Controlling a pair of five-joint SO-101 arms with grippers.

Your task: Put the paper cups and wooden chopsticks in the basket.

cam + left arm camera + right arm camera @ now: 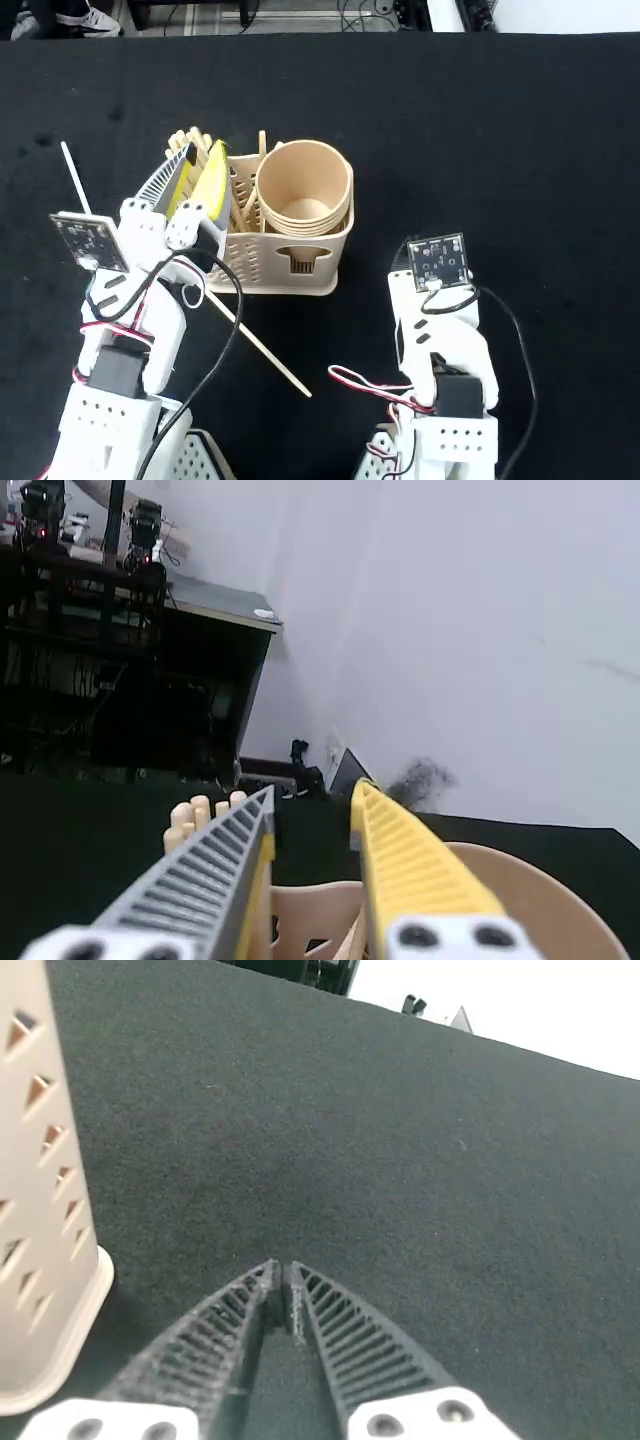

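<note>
The beige basket (296, 262) stands mid-table with stacked paper cups (305, 185) in its right half and several wooden chopsticks (193, 139) sticking up at its left. My left gripper (200, 152) hovers open over that left side, holding nothing. In the left wrist view the open left gripper (313, 792) points past the chopstick ends (200, 815), with a cup rim (545, 905) beside it. One chopstick (266, 359) lies slanted on the table, partly under the left arm. My right gripper (281, 1272) is shut and empty, low over the cloth right of the basket wall (40, 1160).
Black cloth covers the table (500, 130). The right arm (440, 300) stands to the right of the basket. The far end of the loose chopstick (74, 178) is hidden under the left arm. Open cloth lies to the right and behind.
</note>
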